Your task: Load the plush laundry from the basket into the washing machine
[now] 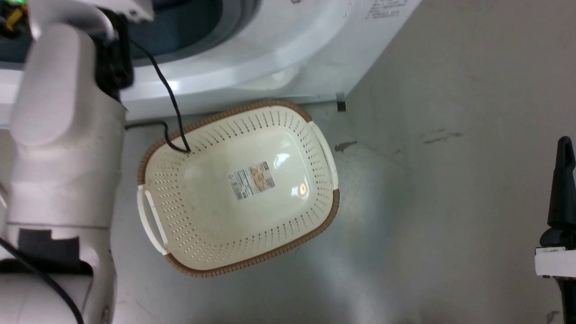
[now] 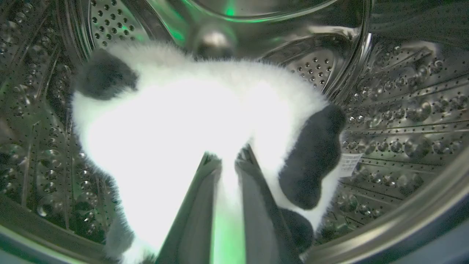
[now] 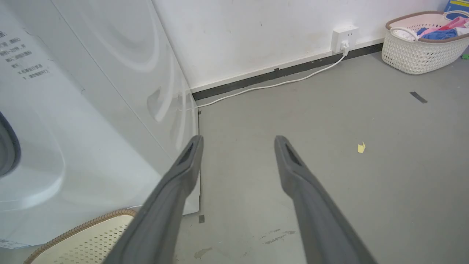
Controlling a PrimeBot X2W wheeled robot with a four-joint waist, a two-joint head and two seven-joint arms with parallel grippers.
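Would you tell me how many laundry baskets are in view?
2: the empty cream basket on the floor before the washing machine, and a white basket holding clothes beside the far wall.

Head view looks steeply down on the basket, washing machine at 12 o'clock. Left wrist view sits close inside the drum; right wrist view shares the basket at 7 o'clock.

A white wall is met by a grey floor, with a dark skirting strip between them. A white socket is fixed low on the wall. From the socket, a white cable is laid along the skirting. In the right wrist view, a white woven hamper of coloured clothes is seen right of the socket.
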